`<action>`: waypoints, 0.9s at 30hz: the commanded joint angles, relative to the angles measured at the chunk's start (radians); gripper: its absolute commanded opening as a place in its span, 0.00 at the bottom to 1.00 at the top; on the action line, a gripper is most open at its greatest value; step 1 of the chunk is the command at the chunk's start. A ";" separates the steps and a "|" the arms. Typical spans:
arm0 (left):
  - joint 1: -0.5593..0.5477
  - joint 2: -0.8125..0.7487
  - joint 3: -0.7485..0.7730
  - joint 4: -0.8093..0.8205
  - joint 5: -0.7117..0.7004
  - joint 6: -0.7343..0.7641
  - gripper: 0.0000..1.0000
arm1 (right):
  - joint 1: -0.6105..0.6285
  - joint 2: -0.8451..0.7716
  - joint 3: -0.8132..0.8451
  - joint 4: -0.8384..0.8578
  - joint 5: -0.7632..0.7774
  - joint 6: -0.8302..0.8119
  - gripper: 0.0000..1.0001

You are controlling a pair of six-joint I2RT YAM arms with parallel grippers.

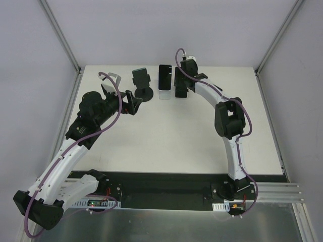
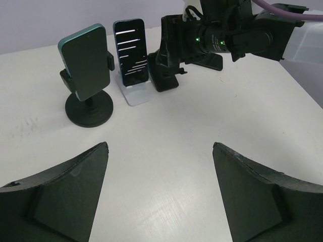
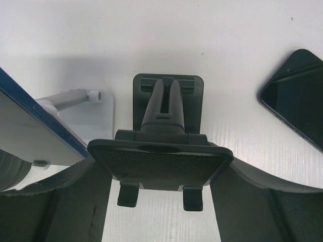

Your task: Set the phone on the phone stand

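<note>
A black folding phone stand (image 3: 160,164) stands at the back of the table. My right gripper (image 3: 161,169) grips its plate from both sides; it also shows in the top view (image 1: 180,88). A dark phone (image 3: 297,101) lies flat on the table to the right of the stand. In the top view my right arm hides it. My left gripper (image 2: 160,148) is open and empty above bare table, facing the stands, and shows in the top view (image 1: 131,103).
A teal phone (image 2: 86,60) sits in a black round-base stand (image 2: 91,111), also in the top view (image 1: 143,83). A blue phone (image 2: 131,50) leans on a white stand (image 2: 135,93), right beside my right gripper; the top view shows it too (image 1: 165,76).
</note>
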State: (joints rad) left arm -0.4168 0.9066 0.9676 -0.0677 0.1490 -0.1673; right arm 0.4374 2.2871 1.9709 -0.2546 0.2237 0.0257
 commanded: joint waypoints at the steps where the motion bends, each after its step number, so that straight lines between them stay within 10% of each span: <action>1: 0.010 -0.006 -0.001 0.011 0.011 0.009 0.83 | 0.006 -0.003 0.046 -0.012 0.016 0.010 0.04; 11: 0.010 0.009 0.002 0.011 0.035 -0.001 0.83 | 0.006 -0.003 0.026 -0.035 0.003 0.011 0.15; 27: 0.010 0.028 0.000 0.016 0.076 -0.006 0.82 | 0.007 0.012 0.118 -0.112 -0.009 -0.007 0.92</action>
State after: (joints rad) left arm -0.4168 0.9314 0.9676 -0.0681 0.1982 -0.1680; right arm 0.4381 2.3032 2.0178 -0.3187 0.2195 0.0315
